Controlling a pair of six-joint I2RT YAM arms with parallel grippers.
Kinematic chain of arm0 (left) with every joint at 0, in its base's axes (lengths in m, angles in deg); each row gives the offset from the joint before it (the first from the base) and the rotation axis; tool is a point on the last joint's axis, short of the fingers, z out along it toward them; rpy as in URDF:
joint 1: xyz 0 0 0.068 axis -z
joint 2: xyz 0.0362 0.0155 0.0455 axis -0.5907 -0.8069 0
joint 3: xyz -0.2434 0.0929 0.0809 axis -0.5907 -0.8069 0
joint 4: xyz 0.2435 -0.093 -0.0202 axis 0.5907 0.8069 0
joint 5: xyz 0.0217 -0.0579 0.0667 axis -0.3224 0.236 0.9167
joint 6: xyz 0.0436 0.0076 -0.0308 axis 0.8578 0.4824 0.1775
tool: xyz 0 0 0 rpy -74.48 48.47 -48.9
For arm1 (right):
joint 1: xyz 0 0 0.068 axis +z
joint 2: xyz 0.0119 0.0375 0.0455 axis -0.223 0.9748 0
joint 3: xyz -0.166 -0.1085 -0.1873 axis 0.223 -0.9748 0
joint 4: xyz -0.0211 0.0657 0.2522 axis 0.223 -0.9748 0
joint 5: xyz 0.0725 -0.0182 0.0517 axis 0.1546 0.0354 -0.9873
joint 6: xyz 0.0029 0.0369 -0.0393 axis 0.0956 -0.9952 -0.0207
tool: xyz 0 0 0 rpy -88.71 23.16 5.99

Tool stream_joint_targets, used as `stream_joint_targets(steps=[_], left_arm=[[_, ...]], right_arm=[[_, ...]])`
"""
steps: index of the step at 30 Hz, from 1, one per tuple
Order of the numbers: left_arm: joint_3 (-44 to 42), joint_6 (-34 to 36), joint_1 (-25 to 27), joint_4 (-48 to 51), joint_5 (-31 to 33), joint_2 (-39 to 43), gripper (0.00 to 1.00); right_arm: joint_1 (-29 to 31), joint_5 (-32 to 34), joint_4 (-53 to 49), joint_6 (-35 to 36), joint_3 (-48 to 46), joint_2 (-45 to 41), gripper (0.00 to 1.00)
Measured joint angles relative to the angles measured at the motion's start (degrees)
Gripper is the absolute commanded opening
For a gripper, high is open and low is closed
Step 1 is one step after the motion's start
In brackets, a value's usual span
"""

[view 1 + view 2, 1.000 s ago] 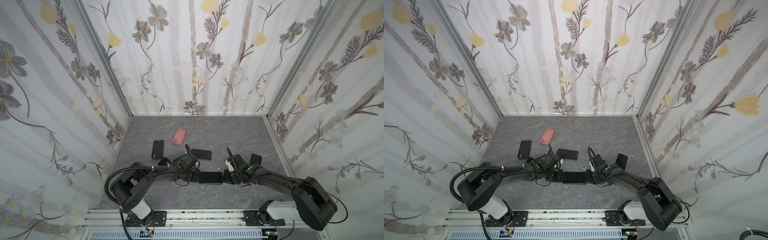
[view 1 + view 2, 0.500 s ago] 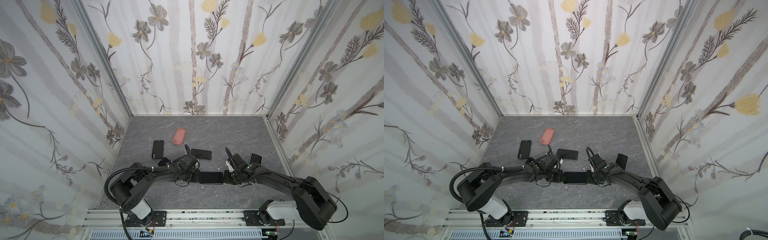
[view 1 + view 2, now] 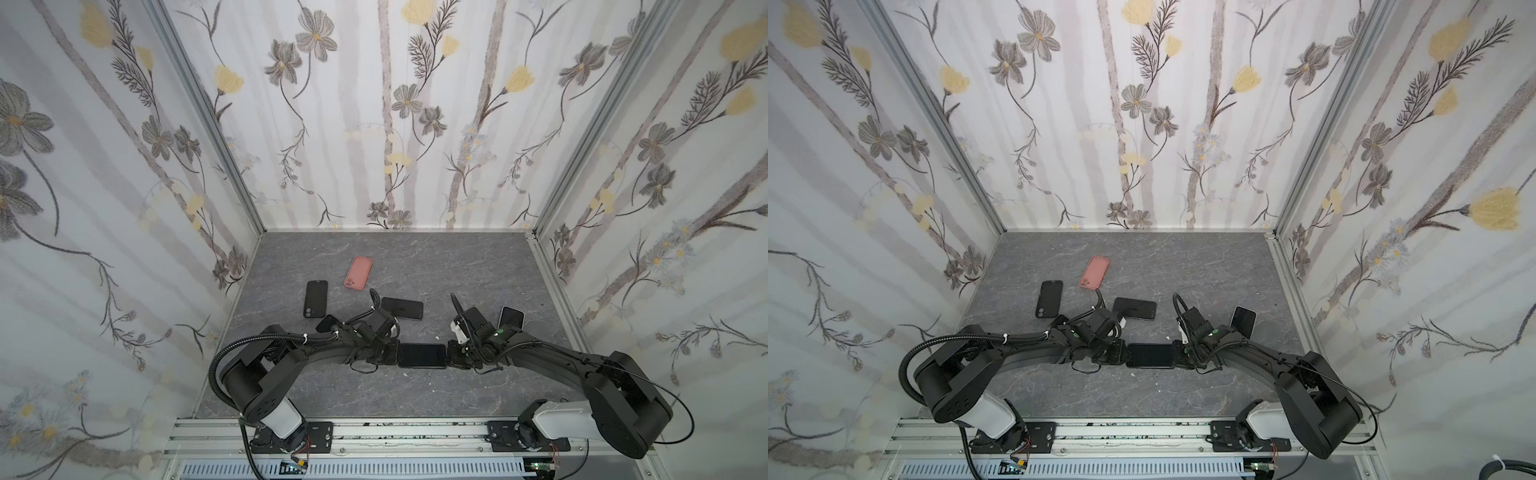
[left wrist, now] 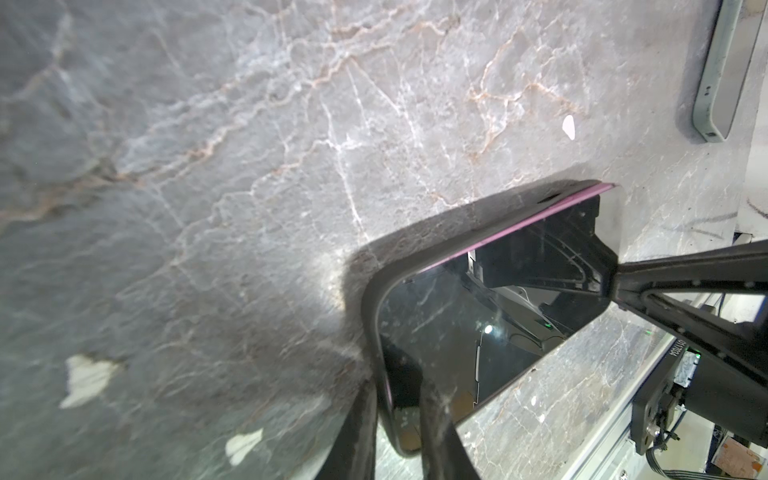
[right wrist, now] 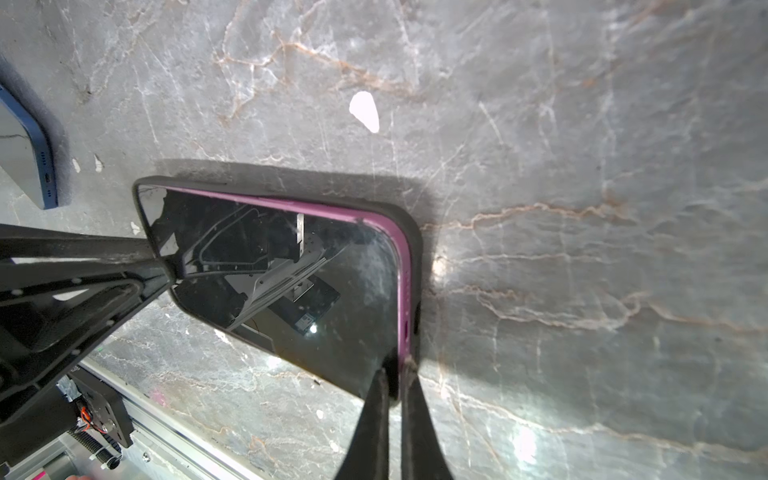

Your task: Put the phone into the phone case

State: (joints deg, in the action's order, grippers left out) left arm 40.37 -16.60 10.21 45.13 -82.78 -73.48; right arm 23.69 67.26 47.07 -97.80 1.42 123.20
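The phone (image 3: 422, 356) (image 3: 1149, 355) lies flat, screen up, on the grey table between my two grippers. Its purple edge (image 5: 401, 266) shows inside the rim of the black phone case (image 5: 412, 232) (image 4: 370, 299), and part of that edge stands above the rim. My left gripper (image 3: 392, 353) (image 3: 1121, 353) (image 4: 397, 399) is shut on the left end, one finger on the screen and one outside the case. My right gripper (image 3: 453, 357) (image 3: 1179, 355) (image 5: 395, 370) is shut, its tips touching the purple edge at the right end.
A pink case (image 3: 358, 272) and a black phone (image 3: 315, 299) lie at the back left. A dark phone (image 3: 402, 308) lies behind my left wrist. Another phone (image 3: 511, 318) lies behind my right arm. Papered walls close three sides, and a metal rail (image 3: 415, 432) runs along the front.
The right gripper's fingers have come together at the phone's right end. The phone and the left gripper have hardly moved.
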Motion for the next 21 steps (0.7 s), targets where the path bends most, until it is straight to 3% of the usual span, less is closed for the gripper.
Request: stream_joint_targets(steps=[10,14,19,21], left_arm=[[0.2,-0.02,-0.02,0.37,0.28,0.11,0.21],[0.52,-0.02,0.0,1.75,0.9,0.61,0.21],[2.16,0.22,-0.07,5.7,3.67,2.38,0.23],[3.23,0.26,-0.15,6.29,4.57,3.39,0.24]], right_arm=[[2.49,3.98,-1.73,1.49,1.97,3.28,0.03],[4.37,6.67,-4.79,1.51,5.22,5.33,0.07],[5.79,8.79,-10.01,2.01,11.02,5.95,0.25],[5.84,10.05,-11.28,2.19,13.79,4.0,0.27]])
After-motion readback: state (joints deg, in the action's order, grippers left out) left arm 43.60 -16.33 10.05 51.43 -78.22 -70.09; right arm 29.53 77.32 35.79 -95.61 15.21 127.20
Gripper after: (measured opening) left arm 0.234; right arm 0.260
